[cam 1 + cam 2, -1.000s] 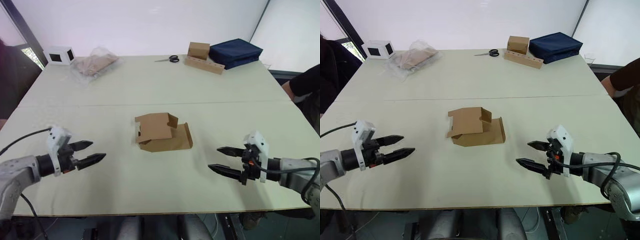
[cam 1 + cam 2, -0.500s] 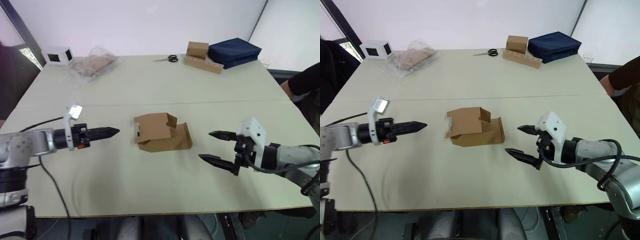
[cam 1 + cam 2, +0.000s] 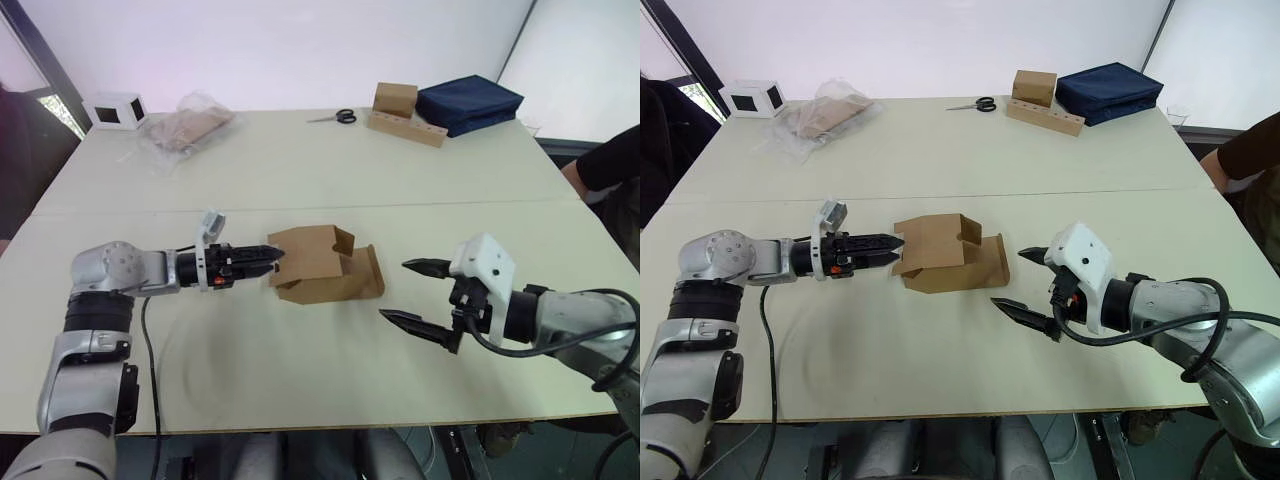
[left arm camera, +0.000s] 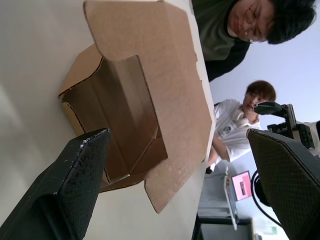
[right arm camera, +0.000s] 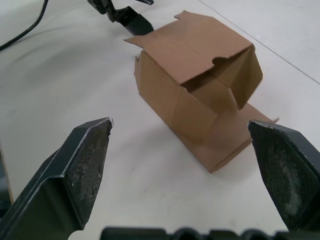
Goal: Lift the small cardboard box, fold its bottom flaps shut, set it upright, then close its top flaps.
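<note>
Right gripper [image 3: 1025, 285]: two black tapered fingers with a textured surface, jaws spread wide, hovering above the bench [image 3: 940, 370] just to the right of the small cardboard box [image 3: 950, 253]. In the right wrist view the box lies between the lines of the two fingers but ahead of them, not touched.

Left gripper [image 3: 890, 241]: slim black fingers held level, tips at the left end of the box, at or just short of its open flap; whether they touch cannot be told. In the left wrist view the jaws stand apart, with the box's open end between them and farther on.

Small cardboard box: plain brown matte cardboard, rectangular, lying on its side near the middle of the bench. Both ends are open; hinged flaps stick out, one lying flat on the bench toward the right gripper. Hollow interior seen in the left wrist view.

Bench: pale cream, smooth, with a seam running across behind the box.

Far edge, left to right: white cube [image 3: 758, 98] with a dark window; crumpled clear plastic bag [image 3: 826, 118] with brown contents; scissors [image 3: 978, 105]; brown block [image 3: 1036, 88] on a long holed wooden strip [image 3: 1045, 116]; dark blue fabric case [image 3: 1110, 93].
</note>
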Robot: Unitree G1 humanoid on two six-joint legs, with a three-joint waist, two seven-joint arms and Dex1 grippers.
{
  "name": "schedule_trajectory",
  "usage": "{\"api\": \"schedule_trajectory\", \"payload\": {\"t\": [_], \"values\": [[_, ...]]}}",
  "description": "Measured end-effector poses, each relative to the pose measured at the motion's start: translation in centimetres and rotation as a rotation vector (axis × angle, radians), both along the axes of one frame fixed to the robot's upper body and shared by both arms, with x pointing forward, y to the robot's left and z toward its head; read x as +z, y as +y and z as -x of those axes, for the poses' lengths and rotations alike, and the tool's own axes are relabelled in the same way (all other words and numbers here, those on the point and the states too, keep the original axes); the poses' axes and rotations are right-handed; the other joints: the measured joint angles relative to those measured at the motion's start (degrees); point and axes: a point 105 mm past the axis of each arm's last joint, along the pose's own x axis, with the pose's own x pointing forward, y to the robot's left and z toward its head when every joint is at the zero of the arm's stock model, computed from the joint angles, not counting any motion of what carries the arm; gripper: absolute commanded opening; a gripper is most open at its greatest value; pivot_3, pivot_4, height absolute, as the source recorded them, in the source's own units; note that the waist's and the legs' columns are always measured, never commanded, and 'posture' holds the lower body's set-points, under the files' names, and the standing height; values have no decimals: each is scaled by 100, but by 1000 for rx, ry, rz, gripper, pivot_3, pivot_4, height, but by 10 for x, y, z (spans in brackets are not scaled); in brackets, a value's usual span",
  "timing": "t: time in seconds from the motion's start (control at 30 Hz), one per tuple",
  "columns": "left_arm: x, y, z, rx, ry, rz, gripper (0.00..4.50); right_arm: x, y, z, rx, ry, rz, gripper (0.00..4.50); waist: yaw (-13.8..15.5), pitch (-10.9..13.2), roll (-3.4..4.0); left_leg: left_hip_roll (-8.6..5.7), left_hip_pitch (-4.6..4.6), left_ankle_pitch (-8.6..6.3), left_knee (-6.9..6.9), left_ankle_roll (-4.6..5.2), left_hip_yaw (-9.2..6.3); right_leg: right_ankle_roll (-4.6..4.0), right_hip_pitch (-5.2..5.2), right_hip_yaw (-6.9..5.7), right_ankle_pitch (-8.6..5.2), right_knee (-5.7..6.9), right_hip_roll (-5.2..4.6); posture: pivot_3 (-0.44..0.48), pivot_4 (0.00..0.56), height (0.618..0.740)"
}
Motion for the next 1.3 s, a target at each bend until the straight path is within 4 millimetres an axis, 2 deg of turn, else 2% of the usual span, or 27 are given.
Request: {"api": "schedule_trajectory", "payload": {"t": [0.17, 0.27, 0.33, 0.73, 0.83, 1.0, 1.3], "values": [[8, -14, -7, -25, -32, 40, 4500, -4, 0, 2, -13, 12, -4, 4456, 12, 0, 0, -1, -2, 0, 3, 0, 1, 0, 0, 0, 0, 1, -2, 0, 150, 740], [8, -18, -10, -28, -51, 39, 3736, -4, 0, 3, -18, 10, -5, 4500, 5, 0, 0, -1, -2, 0, 3, 0, 0, 0, 0, 0, 0, 1, -1, 0, 150, 740], [5, -22, -10, -37, -37, 49, 2914, -5, -1, 2, -27, 11, -7, 4500, 2, 0, 0, -1, -2, 0, 3, 0, 0, 0, -1, 0, 0, 1, -1, 0, 150, 740], [-5, -35, -9, -60, -10, 66, 2914, -4, 3, -1, -26, -5, -20, 4500, 12, 0, 0, -1, -3, 0, 3, 0, 0, 0, -1, 0, 0, 1, -2, 0, 150, 740], [-5, -36, -10, -53, -5, 84, 2092, -6, 4, -1, -27, -4, -18, 4500, 4, 0, 0, -1, -3, 0, 3, 0, 0, 0, -1, 0, 0, 2, -1, 0, 150, 740], [-3, -35, -11, -40, -2, 110, 67, -8, 2, -1, -33, -11, -16, 4500, 5, 0, 0, -1, -3, 0, 3, 0, -1, 0, -1, 0, 0, 1, -1, 0, 150, 740], [4, -36, -9, -62, -15, 138, 26, -14, 0, -1, -38, 5, -33, 4500, 5, 0, -1, -1, -3, 1, 3, -2, -1, 0, -1, 0, 0, 2, -1, 0, 150, 740]]}}
